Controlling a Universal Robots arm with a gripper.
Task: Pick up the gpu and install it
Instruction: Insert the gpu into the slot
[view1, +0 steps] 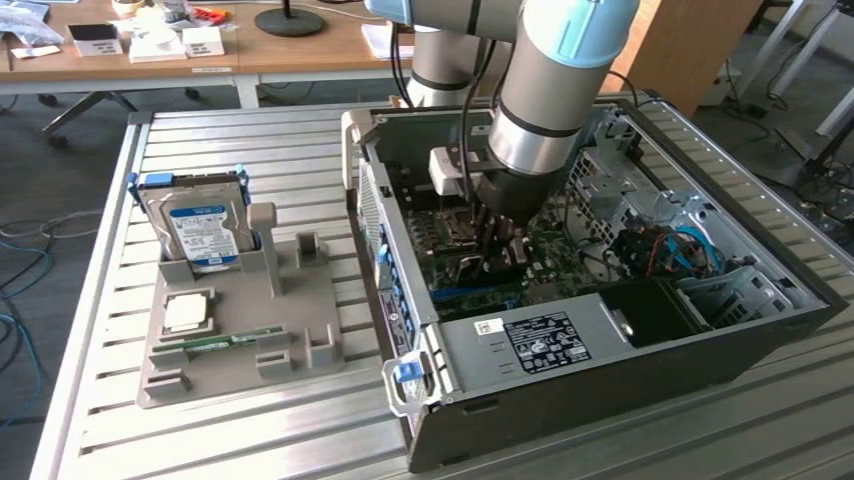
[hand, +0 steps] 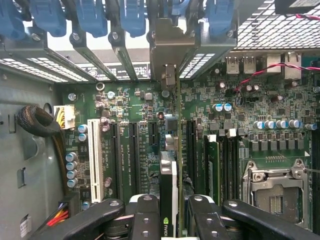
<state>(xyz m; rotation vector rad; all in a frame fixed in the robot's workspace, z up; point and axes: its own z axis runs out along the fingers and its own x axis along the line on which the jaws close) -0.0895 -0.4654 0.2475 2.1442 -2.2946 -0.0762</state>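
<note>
My gripper (view1: 505, 262) reaches down into the open computer case (view1: 601, 400), over the motherboard (hand: 140, 100). In the wrist view the gripper (hand: 169, 212) is shut on the gpu (hand: 169, 172), seen edge-on as a thin dark card with a green logo on its black edge. The card stands upright between the black fingers (hand: 145, 217), lined up along the black expansion slots (hand: 152, 137). Its silver bracket (hand: 169, 50) sits at the case's rear slot openings, under the blue retention clips (hand: 90, 17). Whether the card's edge is seated in a slot is hidden.
A white slot (hand: 93, 155), a black cable bundle (hand: 37, 122) and the bare processor socket (hand: 272, 187) flank the card. Outside the case, a grey holder (view1: 307, 340) on the slatted table carries a hard drive (view1: 200, 230), a processor chip (view1: 187, 312) and a green memory stick (view1: 227, 340).
</note>
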